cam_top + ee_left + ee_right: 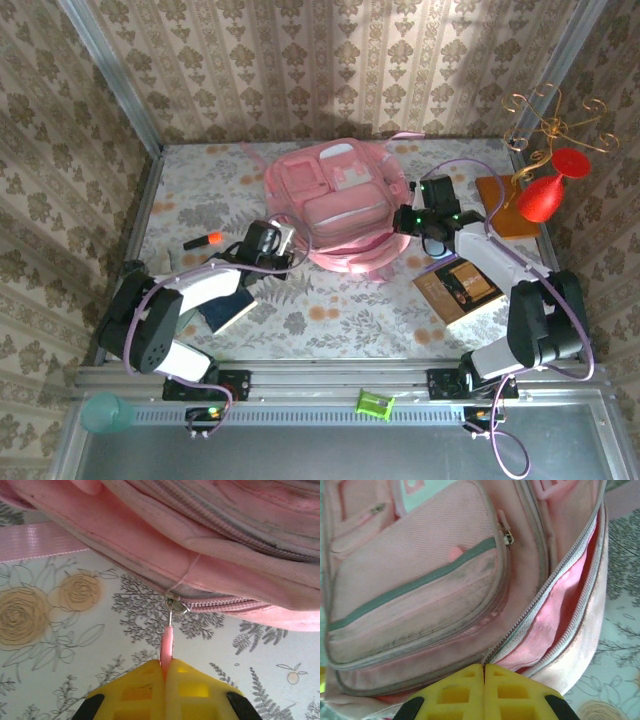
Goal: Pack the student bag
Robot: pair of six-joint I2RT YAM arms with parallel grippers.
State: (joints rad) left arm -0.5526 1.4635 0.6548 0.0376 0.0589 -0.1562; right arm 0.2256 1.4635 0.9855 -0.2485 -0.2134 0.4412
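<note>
The student bag (335, 205), a big pink backpack with front pockets, lies at the middle of the table. My left gripper (166, 667) is at its near-left edge (275, 240) and is shut on the pink zip pull (168, 645), which hangs from a metal slider (175, 605). My right gripper (484, 667) is at the bag's right side (415, 218). It is shut on the edge of the open main zip, with a pale bit of zip tape (488, 655) between its tips. The opening shows pink lining (565, 605).
A brown book (458, 285) lies near the right arm and a dark book (228, 308) under the left arm. An orange marker (203, 240) lies at the left. A red vase (545, 195) and a gold stand (550, 120) are at the back right.
</note>
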